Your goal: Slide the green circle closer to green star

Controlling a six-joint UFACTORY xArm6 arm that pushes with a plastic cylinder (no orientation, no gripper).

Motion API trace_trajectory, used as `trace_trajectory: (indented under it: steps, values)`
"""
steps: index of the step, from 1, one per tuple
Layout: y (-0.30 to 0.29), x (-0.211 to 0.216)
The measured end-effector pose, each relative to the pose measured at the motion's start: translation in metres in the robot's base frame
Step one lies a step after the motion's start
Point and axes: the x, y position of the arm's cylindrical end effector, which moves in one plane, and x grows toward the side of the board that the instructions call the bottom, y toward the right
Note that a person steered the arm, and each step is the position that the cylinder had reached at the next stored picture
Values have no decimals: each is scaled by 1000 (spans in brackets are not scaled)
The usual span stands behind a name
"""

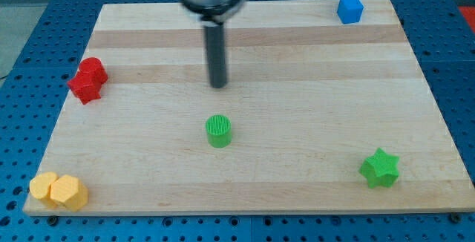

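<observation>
The green circle point(219, 131), a short cylinder, stands on the wooden board point(297, 168) a little left of the middle. The green star point(381, 168) lies near the view's bottom right corner of the board, well apart from the circle. My tip point(218, 86) is the lower end of the dark rod, which comes down from the view's top. The tip is directly above the green circle in the view, a short gap away, not touching it.
A red block pair point(88, 80) sits at the board's left edge. Two yellow blocks point(59, 191) sit at the bottom left corner. A blue block point(349, 7) sits at the top right corner. A blue perforated table surrounds the board.
</observation>
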Motion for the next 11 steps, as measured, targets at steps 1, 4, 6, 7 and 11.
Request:
trace_trajectory:
  steps: [1, 4, 6, 7, 11]
  values:
    - [-29, 34]
    - [43, 107]
    - [4, 122]
    - [58, 127]
    - [146, 156]
